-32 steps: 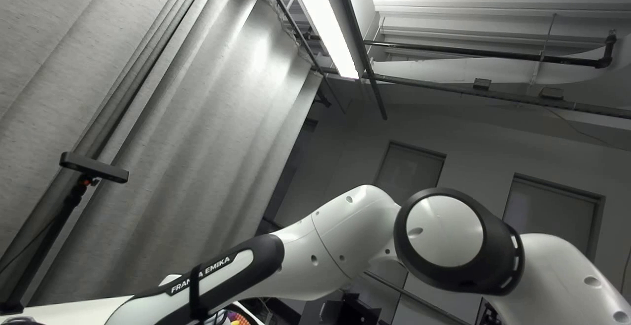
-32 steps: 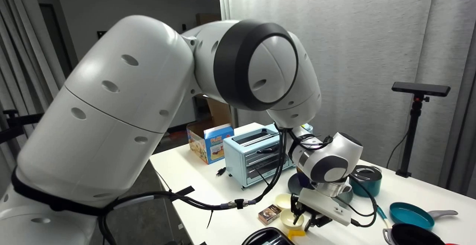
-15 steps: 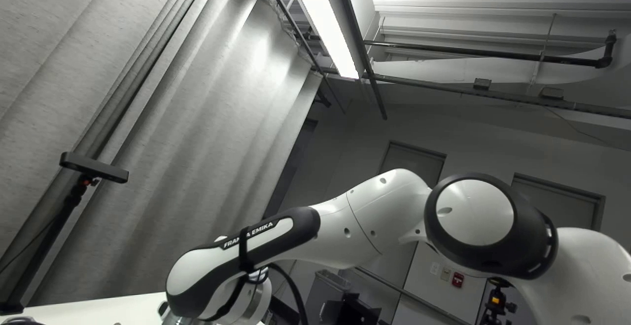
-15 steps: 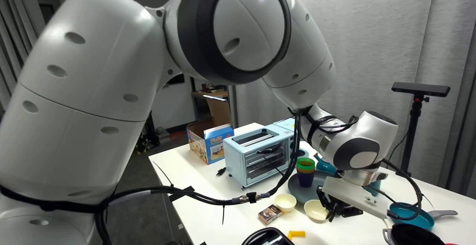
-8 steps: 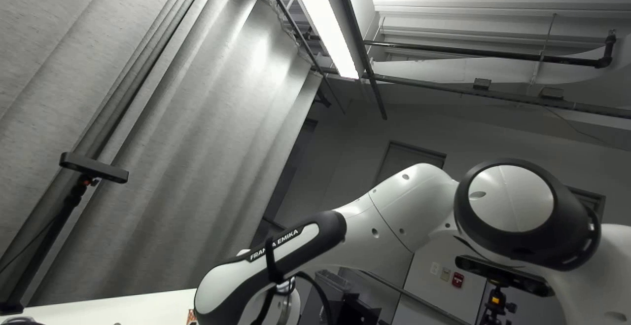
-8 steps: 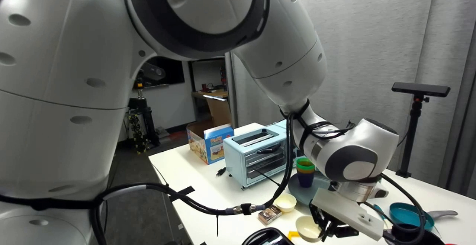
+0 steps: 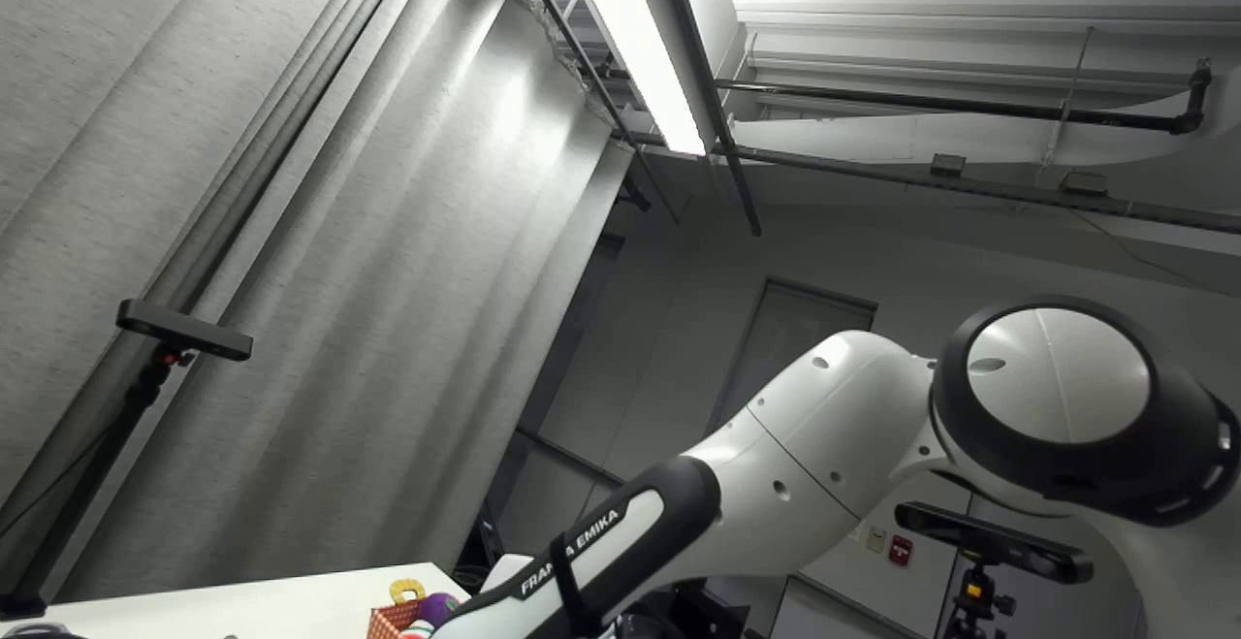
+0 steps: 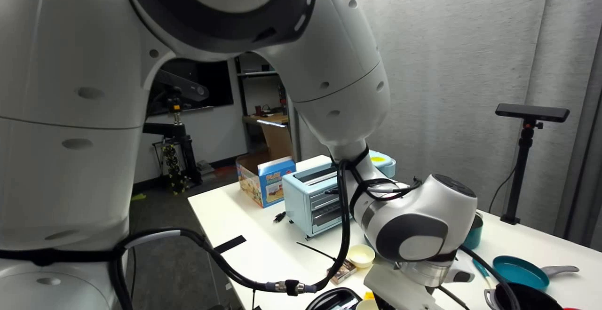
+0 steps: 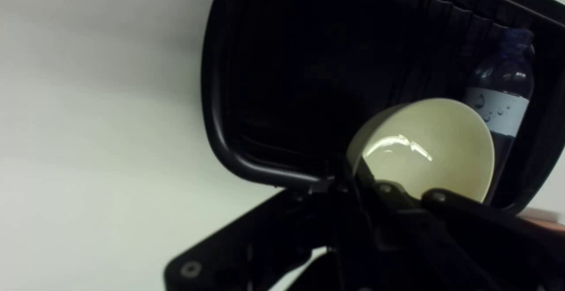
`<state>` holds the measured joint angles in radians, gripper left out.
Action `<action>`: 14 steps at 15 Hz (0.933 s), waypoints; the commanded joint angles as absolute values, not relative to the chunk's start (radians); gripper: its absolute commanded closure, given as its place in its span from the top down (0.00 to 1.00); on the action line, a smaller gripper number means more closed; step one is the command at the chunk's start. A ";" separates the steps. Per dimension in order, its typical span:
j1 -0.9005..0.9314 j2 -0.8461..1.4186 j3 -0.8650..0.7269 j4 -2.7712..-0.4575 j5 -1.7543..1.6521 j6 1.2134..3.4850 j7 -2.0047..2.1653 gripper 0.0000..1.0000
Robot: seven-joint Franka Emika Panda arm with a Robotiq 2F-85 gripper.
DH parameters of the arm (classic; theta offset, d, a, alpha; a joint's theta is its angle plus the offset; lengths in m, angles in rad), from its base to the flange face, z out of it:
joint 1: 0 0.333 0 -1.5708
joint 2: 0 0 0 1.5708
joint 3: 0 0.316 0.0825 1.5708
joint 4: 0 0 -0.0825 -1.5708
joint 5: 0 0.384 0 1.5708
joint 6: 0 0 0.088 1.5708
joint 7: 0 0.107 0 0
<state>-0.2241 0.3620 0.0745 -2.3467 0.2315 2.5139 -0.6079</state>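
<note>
One black two-fingered claw [image 9: 352, 176] is pinched narrow on the rim of a shiny, round, cream-coloured bowl [image 9: 432, 149]. In the wrist view the bowl sits between two and three o'clock from the fingertips. It is over the inside of a big, shiny black tray [image 9: 212, 123]; I can't tell if it hangs or touches down. Just past it, at two o'clock, a see-through bottle with a pale label [image 9: 503, 110] is in the tray, and the bowl hides part of it. At nine o'clock is the white table [image 9: 88, 171].

My guess is that the step in hand is holding the bowl over the tray. The next move calls for a tight pinch and slow going, so the bowl won't bump the bottle or the tray's edge.

Farther off, in an exterior view, count the clock from the arm's white wrist block [image 8: 397, 289]. A second cream bowl [image 8: 361, 256] is at ten o'clock, with a little brown picture box [image 8: 348, 272] just beside it. A round teal frying pan [image 8: 519, 272] is at three o'clock. Farthest, a light blue toaster oven [image 8: 298, 206] stands near ten o'clock.
</note>
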 commanded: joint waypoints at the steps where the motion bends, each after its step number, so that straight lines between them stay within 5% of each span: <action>1: -0.232 0.294 0.077 -2.473 0.272 2.613 -0.582 0.01; 6: -0.247 0.312 0.089 -2.511 0.290 2.713 -0.579 0.01; 7: -0.249 0.316 0.093 -2.508 0.291 2.720 -0.577 0.08; 8: -0.247 0.316 0.092 -2.507 0.284 2.723 -0.571 0.31; 10: -0.243 0.315 0.091 -2.504 0.275 2.722 -0.565 0.34; 14: -0.236 0.299 0.091 -2.492 0.264 2.706 -0.557 0.62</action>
<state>-0.2304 0.3339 0.0791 -2.4829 0.2641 2.6967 -0.5810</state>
